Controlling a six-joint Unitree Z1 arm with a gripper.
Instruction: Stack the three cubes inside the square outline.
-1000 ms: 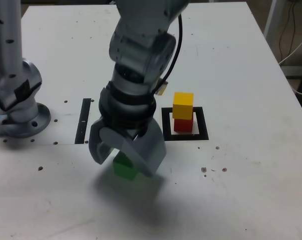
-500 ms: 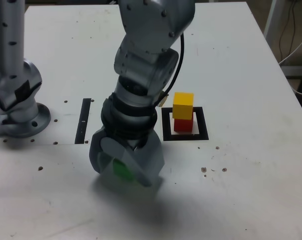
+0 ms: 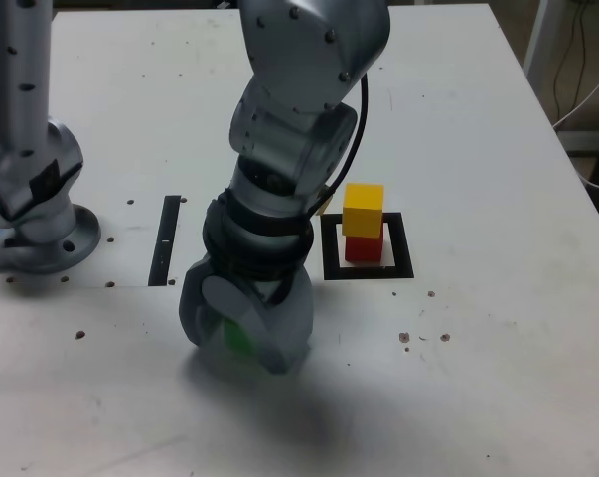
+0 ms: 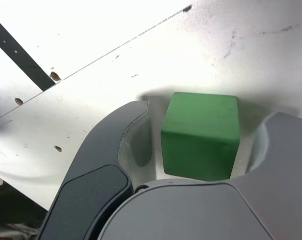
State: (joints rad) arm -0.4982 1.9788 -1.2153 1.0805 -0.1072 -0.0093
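The green cube (image 3: 238,338) (image 4: 201,132) rests on the white table near the front, left of the stack in the exterior view. My gripper (image 3: 241,344) (image 4: 211,116) is down over it, one finger on each side. The wrist view shows a narrow gap between each finger and the cube, so the jaws are open and partly drawn in. The yellow cube (image 3: 364,209) sits on the red cube (image 3: 363,248) inside the square outline (image 3: 369,271), to the exterior view's right of my arm.
A narrow black strip (image 3: 166,238) (image 4: 20,57) lies on the table at the exterior view's left of my arm. The grey base of my own arm (image 3: 31,214) stands at the far left. Small holes and specks dot the table.
The gripper has come down around the green cube and its jaws have drawn in from wide open to close beside the cube. The stack has not moved.
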